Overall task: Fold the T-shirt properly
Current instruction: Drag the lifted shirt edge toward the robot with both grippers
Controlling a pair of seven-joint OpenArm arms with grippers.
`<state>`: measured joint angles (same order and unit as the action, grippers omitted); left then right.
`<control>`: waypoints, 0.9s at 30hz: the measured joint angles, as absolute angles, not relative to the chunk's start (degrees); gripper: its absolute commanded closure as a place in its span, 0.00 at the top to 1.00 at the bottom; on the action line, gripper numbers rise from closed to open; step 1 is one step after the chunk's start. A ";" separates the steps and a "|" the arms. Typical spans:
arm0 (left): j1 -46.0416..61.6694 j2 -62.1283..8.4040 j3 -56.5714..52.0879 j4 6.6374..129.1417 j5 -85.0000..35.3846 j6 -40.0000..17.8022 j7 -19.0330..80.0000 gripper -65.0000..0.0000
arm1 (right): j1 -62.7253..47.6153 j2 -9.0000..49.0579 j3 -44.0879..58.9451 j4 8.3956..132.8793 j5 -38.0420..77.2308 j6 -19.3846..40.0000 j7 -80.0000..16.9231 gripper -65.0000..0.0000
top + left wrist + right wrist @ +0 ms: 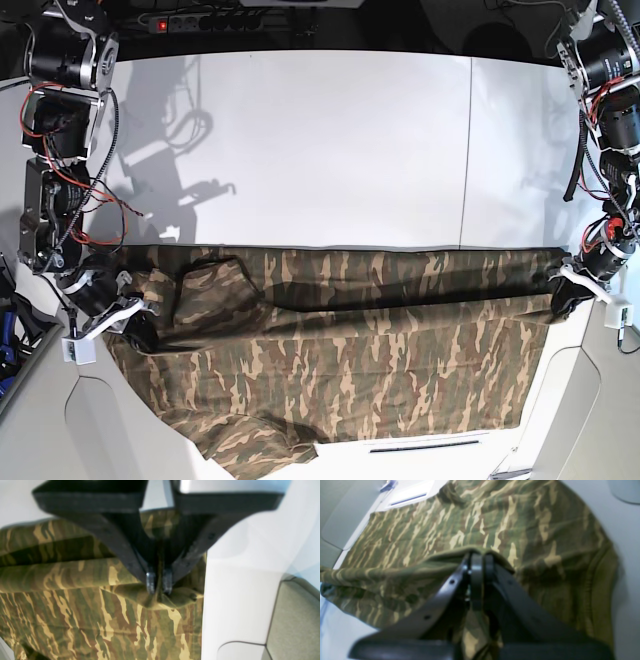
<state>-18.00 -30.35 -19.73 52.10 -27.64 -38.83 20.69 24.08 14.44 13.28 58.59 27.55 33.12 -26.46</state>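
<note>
Stretching across the near part of the white surface, the T-shirt lies lengthwise between the two arms, its lower part draping over the front edge. Each claw is pinched tight on cloth: the left claw grips a bunched fold at the shirt's edge, and the right claw clamps a folded rim at the opposite end.

The main risk, as I judge it, is uneven travel. If one arm leads, the taut span could skew and the fold line would land crooked. Pulling too far apart could also drag cloth out of a pinch, since each grip holds only a small gather. The hanging part may snag on the surface edge and tug the fold open.

Only the base view shows the whole span, the sleeve doubled over near the right arm, and the overhang. The wrist views alone show how little fabric sits between the closed tips.
</note>
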 measured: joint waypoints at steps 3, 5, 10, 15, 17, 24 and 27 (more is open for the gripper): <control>-17.96 -29.87 -19.84 51.05 -27.24 -38.37 19.64 0.06 | 24.49 14.44 11.53 56.18 23.79 32.93 -24.01 0.19; -17.96 -29.12 -19.84 50.59 -27.05 -35.75 19.55 0.19 | 24.45 14.44 11.16 55.18 22.74 32.56 -23.16 0.44; -17.98 -28.88 -19.84 50.50 -27.42 -34.79 19.42 0.47 | 24.45 14.46 11.77 54.81 22.85 32.40 -22.94 0.51; -17.98 -29.85 -22.24 50.50 -31.42 -34.76 22.52 0.47 | 24.45 14.46 18.15 56.62 22.85 32.38 -25.30 0.51; -18.00 -29.82 -24.95 50.50 -32.88 -34.76 25.12 0.47 | 24.40 14.74 21.52 56.90 22.98 32.38 -26.48 0.51; -17.63 -29.85 -31.59 50.50 -37.08 -34.74 30.09 0.60 | 21.04 14.74 29.85 56.90 24.67 32.21 -27.49 0.51; -16.62 -29.65 -31.57 50.50 -38.46 -34.74 30.37 0.63 | 18.85 14.76 31.29 56.90 27.22 32.25 -27.73 0.51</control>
<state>-16.62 -29.65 -31.57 50.50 -38.46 -34.74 30.37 18.85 14.76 31.29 56.90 27.22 32.25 -27.73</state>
